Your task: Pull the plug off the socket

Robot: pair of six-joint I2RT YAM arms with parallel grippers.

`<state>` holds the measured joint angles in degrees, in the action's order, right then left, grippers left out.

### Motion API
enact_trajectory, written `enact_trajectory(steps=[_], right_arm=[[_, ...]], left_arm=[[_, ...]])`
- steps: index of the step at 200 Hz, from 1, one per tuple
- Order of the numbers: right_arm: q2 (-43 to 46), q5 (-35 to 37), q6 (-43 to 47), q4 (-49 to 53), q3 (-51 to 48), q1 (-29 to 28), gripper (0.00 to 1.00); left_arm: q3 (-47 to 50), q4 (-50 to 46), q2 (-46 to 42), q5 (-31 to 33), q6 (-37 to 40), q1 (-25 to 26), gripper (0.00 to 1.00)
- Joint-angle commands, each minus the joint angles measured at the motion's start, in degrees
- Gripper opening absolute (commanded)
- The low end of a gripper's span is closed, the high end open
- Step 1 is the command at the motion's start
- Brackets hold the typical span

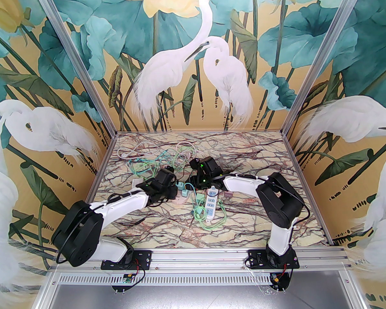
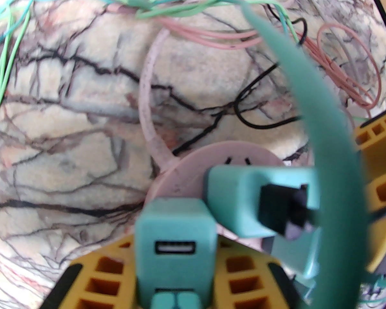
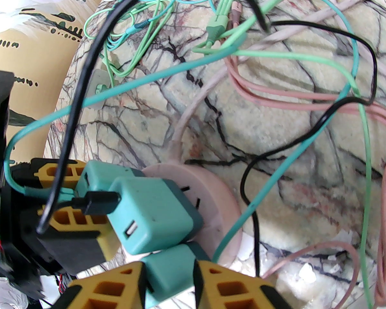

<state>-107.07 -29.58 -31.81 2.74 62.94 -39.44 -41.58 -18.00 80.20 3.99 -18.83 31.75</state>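
Observation:
A round pink socket (image 2: 234, 154) lies on the marble table (image 2: 67, 114) with teal plugs crowded on it. My left gripper (image 2: 177, 253) is shut on a teal plug (image 2: 175, 224) whose USB port faces the camera. Beside it sits a second teal plug (image 2: 241, 201) with a black connector in it. My right gripper (image 3: 169, 269) has its yellow fingers (image 3: 231, 285) closed around another teal plug (image 3: 167, 278) at the near edge of the socket (image 3: 222, 198). In the top view both grippers, the left gripper (image 1: 173, 190) and the right gripper (image 1: 193, 185), meet over the socket (image 1: 180, 201). The plugs' prongs are hidden.
Loose cables in green, teal, pink and black (image 3: 308, 134) loop over the table behind and around the socket. A white power strip (image 1: 211, 204) lies just right of the grippers. A thick teal cable (image 2: 308, 85) arches across the left wrist view.

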Motion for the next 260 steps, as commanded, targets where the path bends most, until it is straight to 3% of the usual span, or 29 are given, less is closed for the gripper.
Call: enact_trajectory(steps=[1, 24, 75, 100, 139, 188, 234, 260], right_arm=[[-4.2, 7.9, 1.4, 6.5, -1.5, -0.4, 0.32], [-4.2, 7.9, 1.4, 6.5, -1.4, -0.5, 0.32], [-4.6, 8.0, 1.6, 6.8, -1.1, -0.8, 0.32], [-4.6, 8.1, 1.7, 6.9, -1.1, -0.8, 0.32], [-4.8, 8.2, 1.7, 7.1, -1.0, -0.8, 0.32], [-4.6, 8.1, 1.5, 7.0, -1.1, -0.8, 0.32], [-4.7, 7.8, 1.3, 6.9, -1.0, -0.9, 0.32], [-4.7, 7.8, 1.4, 6.8, -1.0, -0.9, 0.32]], left_arm=[[-0.7, 3.3, -3.7, -8.3, -3.0, -0.3, 0.14], [-1.7, 2.1, -2.2, -6.6, -2.5, 0.4, 0.14], [-7.2, -5.3, 4.3, 7.4, 1.1, 8.4, 0.12], [-8.5, -6.4, 7.2, 9.2, 0.9, 9.7, 0.1], [-6.8, -4.0, 4.2, 6.9, -0.7, 9.1, 0.09], [-1.5, 1.5, -5.1, -7.9, -4.9, 0.2, 0.1], [-2.5, -0.8, -3.6, -6.7, -4.3, 0.3, 0.1], [-4.9, -3.4, -0.9, 0.5, -2.8, 4.1, 0.09]])
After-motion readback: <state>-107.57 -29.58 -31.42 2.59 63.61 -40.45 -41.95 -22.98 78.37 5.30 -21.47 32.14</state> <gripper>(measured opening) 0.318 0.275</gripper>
